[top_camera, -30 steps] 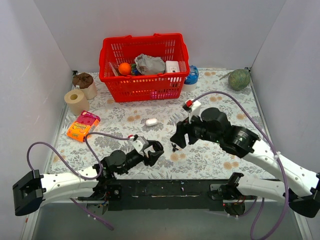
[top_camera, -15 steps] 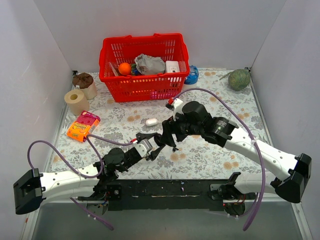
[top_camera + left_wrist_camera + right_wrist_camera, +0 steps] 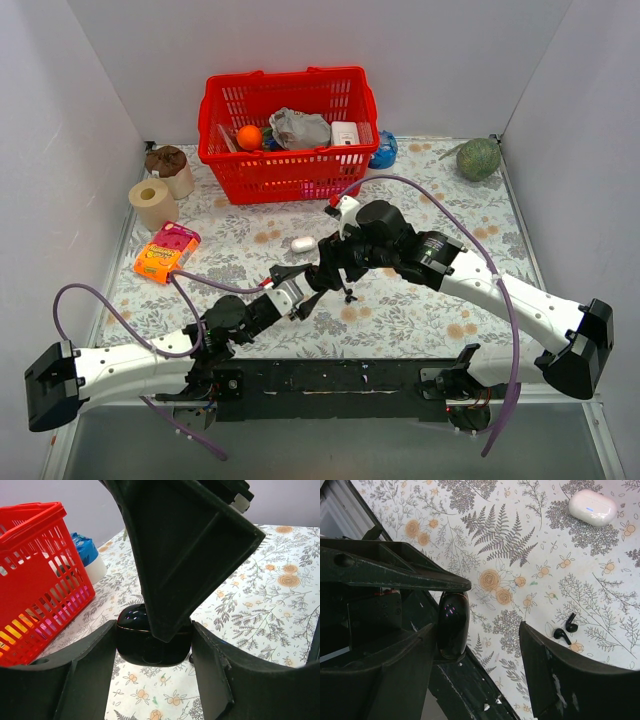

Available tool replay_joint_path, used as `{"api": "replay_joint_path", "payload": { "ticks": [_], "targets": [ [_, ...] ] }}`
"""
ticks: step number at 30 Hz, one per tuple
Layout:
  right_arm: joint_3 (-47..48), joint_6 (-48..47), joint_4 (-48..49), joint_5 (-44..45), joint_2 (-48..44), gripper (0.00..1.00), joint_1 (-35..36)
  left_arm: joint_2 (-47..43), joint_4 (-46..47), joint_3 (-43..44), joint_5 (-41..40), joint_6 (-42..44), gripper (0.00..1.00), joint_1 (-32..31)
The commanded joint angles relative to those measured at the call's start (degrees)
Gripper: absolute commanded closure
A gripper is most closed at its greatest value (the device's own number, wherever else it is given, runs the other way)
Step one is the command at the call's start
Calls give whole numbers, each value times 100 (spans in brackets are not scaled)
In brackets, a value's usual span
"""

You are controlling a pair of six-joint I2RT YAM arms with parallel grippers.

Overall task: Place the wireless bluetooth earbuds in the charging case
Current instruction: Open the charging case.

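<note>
Black glossy charging case [image 3: 150, 645] is sitting clamped between the jaws of the left gripper [image 3: 154, 647], held over the floral worktop [image 3: 520, 540] near its middle. Tiny lights are glowing on the case's side in the right wrist view. Right gripper [image 3: 480, 635] is hovering right at the case with its jaws spread wide and gripping nothing. One of its fingers is lying flat against the case or just beside it; contact is hard to judge from these angles. Wireless bluetooth earbuds [image 3: 562, 635] are both lying loose on the worktop, close together, near the right gripper's other finger and apart from the case. White pill-shaped case [image 3: 592, 507] is resting farther back, toward the red basket [image 3: 290, 175].
</note>
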Motion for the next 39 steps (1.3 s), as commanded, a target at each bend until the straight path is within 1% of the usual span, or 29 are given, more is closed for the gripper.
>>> {"api": "replay_joint_path", "payload": {
  "ticks": [1, 17, 21, 22, 25, 26, 29, 34, 39],
  "targets": [
    [170, 37, 134, 305, -184, 28, -134, -237, -11, 174, 24, 73, 100, -36],
    [12, 55, 90, 392, -387, 29, -284, -245, -20, 209, -11, 100, 100, -45],
    [-330, 168, 931, -37, -791, 29, -284, -280, 15, 166, -20, 38, 100, -36],
    [-331, 187, 977, -90, -826, 29, -293, -281, 41, 148, -29, 21, 100, -36],
    [-173, 248, 803, -240, -608, 32, -345, -307, 129, 122, -64, -23, 100, -45],
    [-164, 266, 802, -353, -555, 36, -363, -316, 138, 122, -72, -15, 100, -45],
    [-321, 397, 1021, -634, -510, 41, -433, -333, 129, 122, -81, -15, 100, -45],
    [-392, 459, 1048, -811, -414, 47, -504, -360, 173, 104, -73, -32, 100, -45],
    [-410, 459, 1092, -926, -344, 57, -539, -360, 182, 86, -90, -15, 100, -36]
  ]
}}
